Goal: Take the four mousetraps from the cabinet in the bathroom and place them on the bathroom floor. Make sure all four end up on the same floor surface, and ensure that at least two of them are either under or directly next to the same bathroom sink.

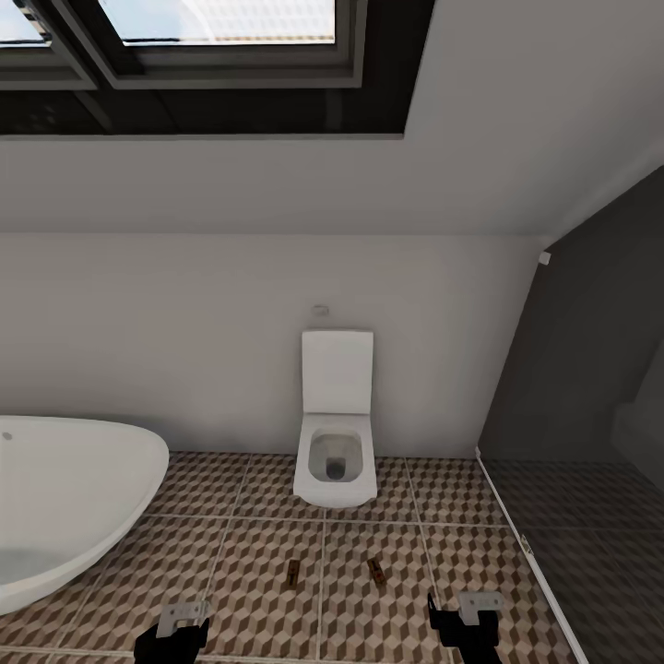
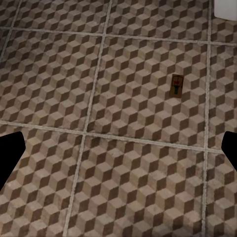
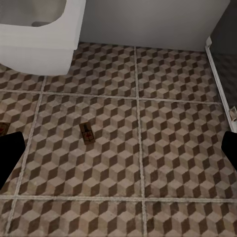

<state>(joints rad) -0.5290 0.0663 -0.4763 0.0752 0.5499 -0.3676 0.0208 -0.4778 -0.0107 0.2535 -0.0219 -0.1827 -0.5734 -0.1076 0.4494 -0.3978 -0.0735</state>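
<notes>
Brown wooden mousetraps [image 1: 293,573] [image 1: 375,571] lie on cube-patterned tile floor [image 1: 258,544] by white toilet [image 1: 336,461], no sink near; risk: misplacement; left tool [image 1: 172,636], right tool [image 1: 464,627] wide open, empty.

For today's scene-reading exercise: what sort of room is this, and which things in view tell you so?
A bathroom: a white toilet stands against the wall, a white bathtub sits to one side, and the bathroom floor is tiled.
</notes>
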